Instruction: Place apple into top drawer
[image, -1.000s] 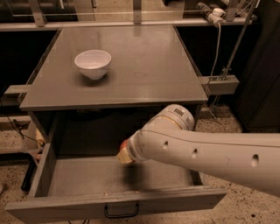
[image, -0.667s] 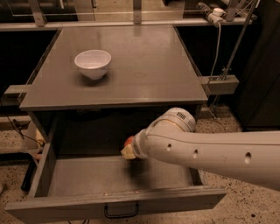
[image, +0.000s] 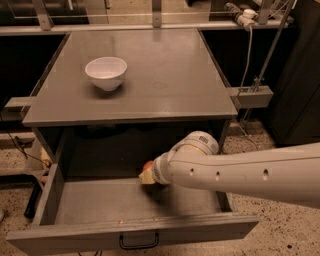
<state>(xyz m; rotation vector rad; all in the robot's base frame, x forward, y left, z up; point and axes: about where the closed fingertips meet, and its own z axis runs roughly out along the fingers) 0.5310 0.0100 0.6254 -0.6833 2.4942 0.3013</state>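
Note:
The top drawer (image: 90, 205) is pulled out wide below the tabletop, with its dark pull handle (image: 139, 243) on the front panel. My gripper (image: 147, 173) reaches in from the right at the end of the white arm, over the drawer's middle near the back. The apple (image: 147, 165) shows only as a small red patch at the gripper's tip, held just above the drawer floor. Most of the gripper and the apple is hidden behind the white wrist.
A white bowl (image: 106, 72) stands on the flat grey tabletop (image: 170, 75) at the left. The white arm (image: 250, 172) crosses the drawer's right side. A metal stand with cables (image: 255, 55) is at the right, over speckled floor.
The gripper with the apple has shifted slightly to the right and back over the drawer, and the wrist has sunk a little. The bowl and drawer have not moved.

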